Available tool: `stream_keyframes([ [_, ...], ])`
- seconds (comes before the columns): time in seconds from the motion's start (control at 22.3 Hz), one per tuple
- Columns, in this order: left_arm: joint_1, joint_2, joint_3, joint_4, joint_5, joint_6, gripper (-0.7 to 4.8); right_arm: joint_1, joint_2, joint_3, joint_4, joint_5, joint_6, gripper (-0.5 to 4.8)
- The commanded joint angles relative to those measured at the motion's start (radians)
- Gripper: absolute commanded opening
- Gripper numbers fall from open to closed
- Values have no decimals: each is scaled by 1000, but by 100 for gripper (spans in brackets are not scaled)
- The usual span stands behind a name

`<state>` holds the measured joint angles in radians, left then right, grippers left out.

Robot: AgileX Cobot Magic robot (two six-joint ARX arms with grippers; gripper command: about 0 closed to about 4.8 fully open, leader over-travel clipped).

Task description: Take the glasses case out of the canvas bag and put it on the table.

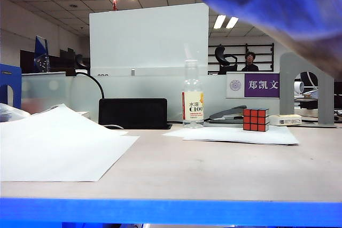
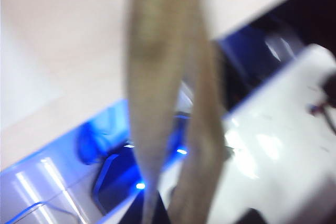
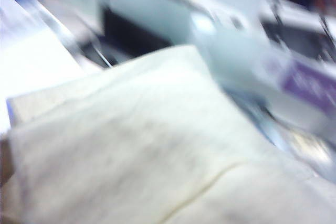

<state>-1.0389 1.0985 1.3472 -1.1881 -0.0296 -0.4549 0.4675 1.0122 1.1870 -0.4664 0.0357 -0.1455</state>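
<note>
Open-plan office behind a wide pale beige-pink table (image 1: 214, 174) with a bright blue front edge. On the table, left and near: large white paper sheets (image 1: 53, 148). Farther back, centre: a black rectangular box (image 1: 133, 113) and a clear plastic drink bottle with a yellow-and-white label (image 1: 193, 97). Right of the bottle: a grey stapler (image 1: 228, 114), a red-and-orange puzzle cube (image 1: 256, 119) resting on another white sheet (image 1: 235, 134), and a purple nameplate (image 1: 261, 85) on the partition beyond.

Cream-beige canvas bag (image 3: 136, 150): fills most of the right wrist view as a blurred expanse of cloth with a visible seam. Its long matching straps (image 2: 157, 93) hang as two blurred bands across the left wrist view, with the table's blue edge behind them.

Left gripper, right gripper: neither set of fingers is seen in any view; both are closed, and whether either pinches the cloth cannot be told from the frames. By its wrist view, the left gripper is at the straps over the table's near edge, the right gripper close against the bag's cloth.

Blurred blue-violet shape (image 1: 272, 4): upper right of the exterior view, very near the lens; part of the cloth bag. Small blue glasses case: not visible in any view, so its position relative to the jaws cannot be told.
</note>
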Motion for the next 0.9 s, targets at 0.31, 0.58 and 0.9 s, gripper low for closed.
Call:
stream_keyframes([
  [0.31,159,-486,3,-127,-298,-142,-4,2,-3,10,23,-165,72,-8],
  [0.58,186,-595,4,-188,-322,-172,-4,3,-3,10,41,-310,137,-9],
  [0.9,182,-509,4,-146,-360,-72,-4,26,-19,10,56,-495,188,-9],
])
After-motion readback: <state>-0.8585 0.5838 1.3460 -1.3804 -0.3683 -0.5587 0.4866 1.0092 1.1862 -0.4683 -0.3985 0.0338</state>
